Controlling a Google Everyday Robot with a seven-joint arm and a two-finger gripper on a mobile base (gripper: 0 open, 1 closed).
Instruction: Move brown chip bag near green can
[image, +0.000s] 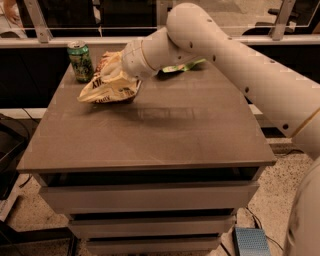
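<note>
The brown chip bag (107, 87), crinkled with pale yellow ends, hangs at the back left of the table top, its lower edge at or just above the surface. My gripper (117, 69) is shut on the bag's bunched upper part; the white wrist covers most of the fingers. The green can (81, 61) stands upright at the back left corner, just left of the bag, with a small gap between them. The arm reaches in from the right across the back of the table.
The green chip bag (181, 66) lies at the back centre, partly hidden behind my arm. The brown table (150, 135) has drawers below. A rail and glass run behind the table. A blue box (252, 242) sits on the floor at the right.
</note>
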